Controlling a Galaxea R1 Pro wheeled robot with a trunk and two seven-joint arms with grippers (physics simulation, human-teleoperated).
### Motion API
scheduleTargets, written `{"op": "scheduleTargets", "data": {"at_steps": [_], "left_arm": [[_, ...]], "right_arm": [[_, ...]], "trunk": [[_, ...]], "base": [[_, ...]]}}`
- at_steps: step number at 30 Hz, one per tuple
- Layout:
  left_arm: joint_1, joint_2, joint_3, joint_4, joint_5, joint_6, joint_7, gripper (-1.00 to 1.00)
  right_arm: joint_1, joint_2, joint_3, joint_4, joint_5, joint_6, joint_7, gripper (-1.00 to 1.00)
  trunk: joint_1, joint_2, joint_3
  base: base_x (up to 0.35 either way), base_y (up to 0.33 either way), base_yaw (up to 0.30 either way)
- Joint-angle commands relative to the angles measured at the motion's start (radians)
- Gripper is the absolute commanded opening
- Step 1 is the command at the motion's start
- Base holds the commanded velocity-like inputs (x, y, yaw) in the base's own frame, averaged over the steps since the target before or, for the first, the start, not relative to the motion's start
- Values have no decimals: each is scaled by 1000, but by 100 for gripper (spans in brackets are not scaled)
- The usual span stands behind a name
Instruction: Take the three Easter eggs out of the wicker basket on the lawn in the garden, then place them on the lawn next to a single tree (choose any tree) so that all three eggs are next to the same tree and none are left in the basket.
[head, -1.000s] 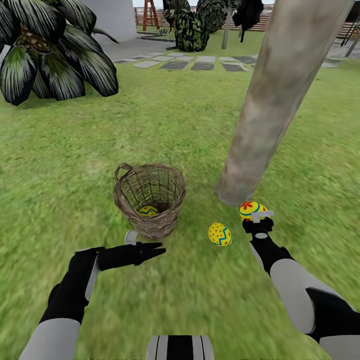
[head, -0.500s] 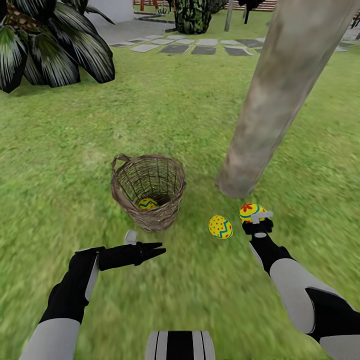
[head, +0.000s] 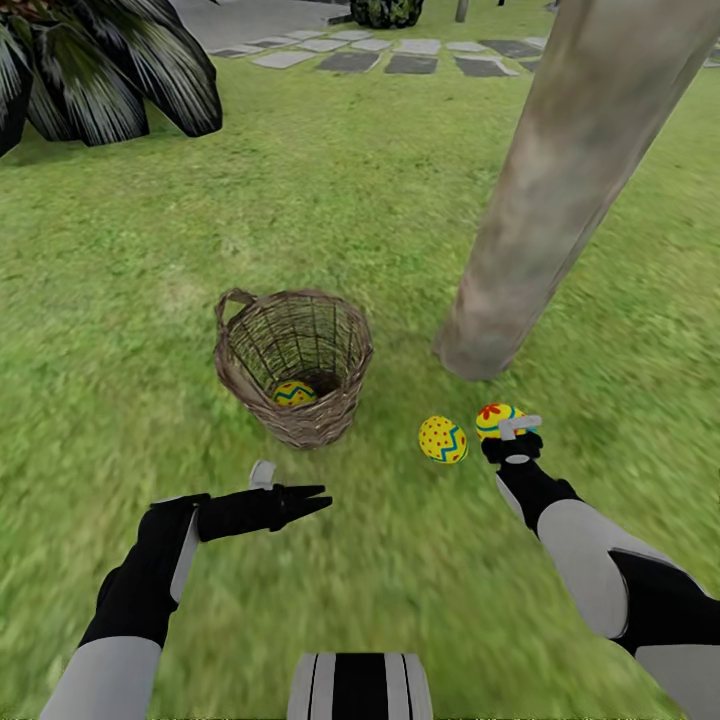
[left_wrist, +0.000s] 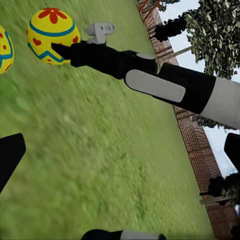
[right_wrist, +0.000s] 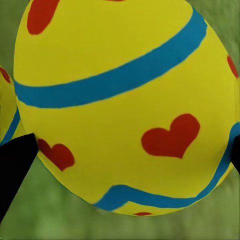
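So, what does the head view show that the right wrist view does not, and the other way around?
The head view alone shows the wicker basket with one egg inside, the zigzag egg on the lawn, the tree, and the left gripper. The right wrist view alone shows red hearts and blue bands close up, with dark jaws at both sides. Both show the flower-topped egg at the right gripper.

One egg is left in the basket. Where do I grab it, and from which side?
Come straight down through the basket's open top; its woven walls block any side approach. The egg lies at the bottom near the wall on the robot's side, so close the fingers across its middle. The free left gripper is nearest.
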Motion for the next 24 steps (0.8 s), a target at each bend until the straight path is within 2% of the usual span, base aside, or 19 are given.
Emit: {"op": "scheduleTargets", "data": {"at_steps": [1, 24], "left_arm": [[-1, -1, 2, -1, -4, 11, -6, 100], [-1, 0, 2, -2, -4, 11, -7, 100]], "right_arm": [[-1, 1, -5, -4, 9, 1, -1, -100], [-2, 0, -6, -40, 9, 2, 0, -100]], "trunk": [[0, -1, -5], [11, -6, -93]], "base": [[0, 0, 0], [0, 0, 0]]}}
